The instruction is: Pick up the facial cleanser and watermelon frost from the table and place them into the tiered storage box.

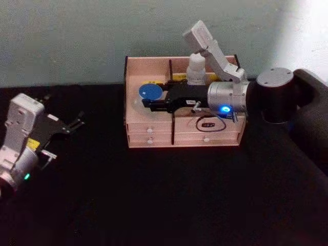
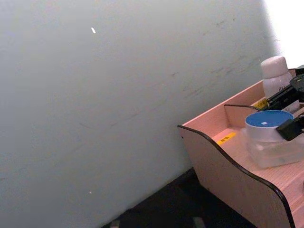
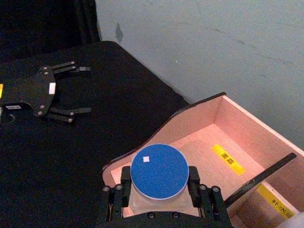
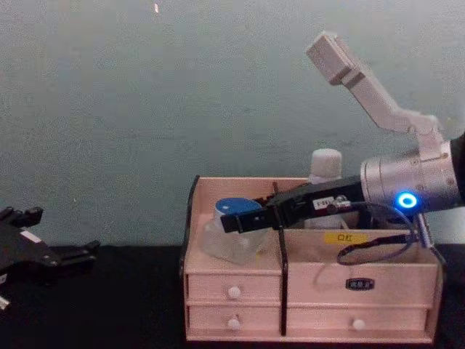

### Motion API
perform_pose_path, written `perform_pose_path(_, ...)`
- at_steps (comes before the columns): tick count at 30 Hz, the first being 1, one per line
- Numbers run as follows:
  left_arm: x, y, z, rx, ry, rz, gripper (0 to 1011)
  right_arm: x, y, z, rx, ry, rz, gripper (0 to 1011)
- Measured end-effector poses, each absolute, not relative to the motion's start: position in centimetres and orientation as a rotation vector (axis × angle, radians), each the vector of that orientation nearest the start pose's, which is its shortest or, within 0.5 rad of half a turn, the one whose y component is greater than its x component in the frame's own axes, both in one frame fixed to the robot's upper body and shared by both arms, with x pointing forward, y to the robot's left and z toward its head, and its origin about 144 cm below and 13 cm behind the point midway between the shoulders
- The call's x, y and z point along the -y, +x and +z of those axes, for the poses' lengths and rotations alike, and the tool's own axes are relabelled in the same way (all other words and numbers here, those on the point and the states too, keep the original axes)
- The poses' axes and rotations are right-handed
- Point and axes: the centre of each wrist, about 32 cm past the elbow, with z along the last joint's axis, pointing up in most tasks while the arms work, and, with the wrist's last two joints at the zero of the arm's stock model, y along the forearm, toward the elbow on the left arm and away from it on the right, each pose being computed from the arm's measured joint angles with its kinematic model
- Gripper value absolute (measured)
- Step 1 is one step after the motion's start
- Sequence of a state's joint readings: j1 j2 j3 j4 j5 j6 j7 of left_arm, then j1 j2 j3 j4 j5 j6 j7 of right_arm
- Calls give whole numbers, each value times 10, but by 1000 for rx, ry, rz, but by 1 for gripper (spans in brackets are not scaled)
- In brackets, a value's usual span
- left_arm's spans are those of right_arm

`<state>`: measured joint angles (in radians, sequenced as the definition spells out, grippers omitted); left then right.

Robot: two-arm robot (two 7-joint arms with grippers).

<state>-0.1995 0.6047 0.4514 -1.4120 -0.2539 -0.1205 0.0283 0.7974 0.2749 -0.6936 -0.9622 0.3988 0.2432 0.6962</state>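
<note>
The watermelon frost [image 1: 149,92], a clear jar with a blue lid, sits low in the front left compartment of the tiered storage box [image 1: 154,138]. My right gripper [image 1: 154,98] reaches over the box and is shut on the jar, one finger on each side of it [image 3: 159,183]. From the chest the jar [image 4: 231,236] looks slightly tilted against the compartment floor. The facial cleanser [image 1: 196,69], a white bottle, stands upright in a back compartment behind the right arm [image 4: 325,166]. Far to the left over the black table, my left gripper [image 1: 77,120] is open and holds nothing.
The box [image 3: 199,118] stands against the pale wall, with yellow labels inside and two rows of small drawers with white knobs [image 4: 234,292] at its front. A black divider [image 3: 259,178] separates its compartments. Black table [image 1: 154,205] stretches before the box.
</note>
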Motion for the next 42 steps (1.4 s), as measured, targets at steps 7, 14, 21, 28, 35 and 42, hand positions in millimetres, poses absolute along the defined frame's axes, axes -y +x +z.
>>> perform_pose_path(7, -310, 489, 1140, 285, 304, 1248, 1001, 194, 638, 1229, -87, -359, -550, 707)
perform_pose_path(14, -310, 489, 1140, 285, 304, 1248, 1001, 194, 638, 1229, -86, -360, -551, 707)
perform_pose_path(21, -310, 489, 1140, 285, 304, 1248, 1001, 194, 638, 1229, -85, -361, -550, 707)
perform_pose_path(28, -310, 489, 1140, 285, 304, 1248, 1001, 194, 638, 1228, -86, -363, -550, 774)
perform_pose_path(35, -310, 489, 1140, 285, 304, 1248, 1001, 194, 638, 1228, -86, -364, -550, 978)
perform_pose_path(42, -310, 489, 1140, 285, 304, 1248, 1001, 194, 638, 1228, -86, -364, -550, 1002)
